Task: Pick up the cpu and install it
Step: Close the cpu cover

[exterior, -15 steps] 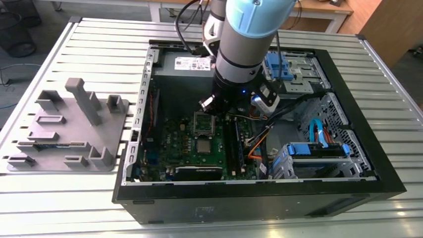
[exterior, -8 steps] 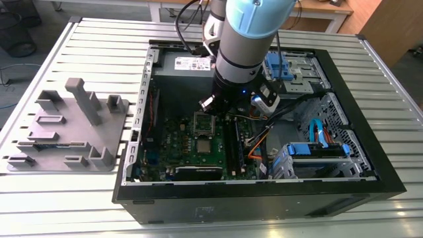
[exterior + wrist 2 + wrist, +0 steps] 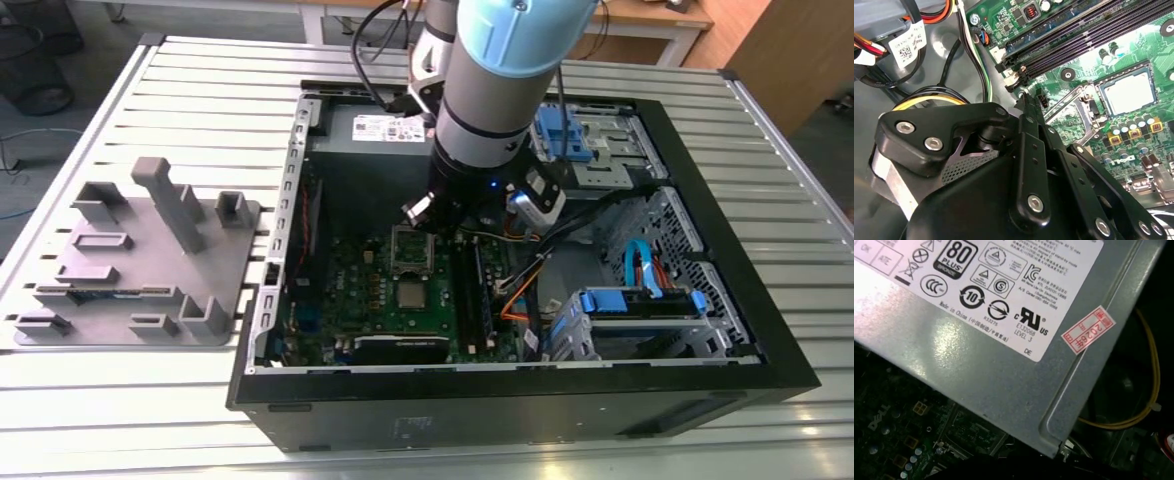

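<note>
The cpu [image 3: 412,294] is a small silver-grey square lying flat in the socket on the green motherboard [image 3: 350,300], inside the open computer case. In the second wrist view the cpu [image 3: 1129,92] sits inside the black socket frame, with the hinged metal plate [image 3: 1072,107] swung up beside it. My gripper [image 3: 445,222] hangs over the board just behind that raised plate [image 3: 410,250], apart from the cpu. The second wrist view shows the gripper's [image 3: 1024,100] black links ending near the plate's hinge, and I see nothing carried in it.
A grey power supply [image 3: 1004,340] fills the case's back, close to the wrist. Long memory slots [image 3: 1079,35] and cable bundles [image 3: 966,50] run beside the socket. Drive cages with blue parts [image 3: 641,300] crowd the exterior view's right. Grey plastic holder blocks [image 3: 134,260] stand on the slatted table outside the case.
</note>
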`<state>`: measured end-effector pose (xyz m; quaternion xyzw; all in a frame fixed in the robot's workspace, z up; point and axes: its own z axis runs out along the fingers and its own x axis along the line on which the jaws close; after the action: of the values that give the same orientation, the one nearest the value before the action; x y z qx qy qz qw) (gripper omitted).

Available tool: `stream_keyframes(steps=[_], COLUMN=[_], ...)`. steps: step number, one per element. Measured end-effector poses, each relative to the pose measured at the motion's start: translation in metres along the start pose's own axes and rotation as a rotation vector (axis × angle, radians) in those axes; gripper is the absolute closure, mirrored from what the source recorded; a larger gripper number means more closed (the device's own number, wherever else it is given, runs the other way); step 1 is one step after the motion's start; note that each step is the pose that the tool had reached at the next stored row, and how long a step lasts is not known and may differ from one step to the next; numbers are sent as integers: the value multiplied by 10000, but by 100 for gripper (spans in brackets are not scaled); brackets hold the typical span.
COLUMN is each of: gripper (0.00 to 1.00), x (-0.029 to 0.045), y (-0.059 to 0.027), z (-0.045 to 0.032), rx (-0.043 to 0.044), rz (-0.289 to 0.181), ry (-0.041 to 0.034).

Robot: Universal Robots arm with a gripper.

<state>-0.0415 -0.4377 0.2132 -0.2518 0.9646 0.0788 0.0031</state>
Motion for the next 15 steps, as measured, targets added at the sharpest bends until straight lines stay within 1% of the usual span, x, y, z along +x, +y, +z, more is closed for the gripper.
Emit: stream_keyframes(steps=[11,15], gripper=[89,89], x=[7,7], y=[-11,-11], z=[-34,-35], rx=[-14,-15], rz=[-273,-290], ry=[40,43])
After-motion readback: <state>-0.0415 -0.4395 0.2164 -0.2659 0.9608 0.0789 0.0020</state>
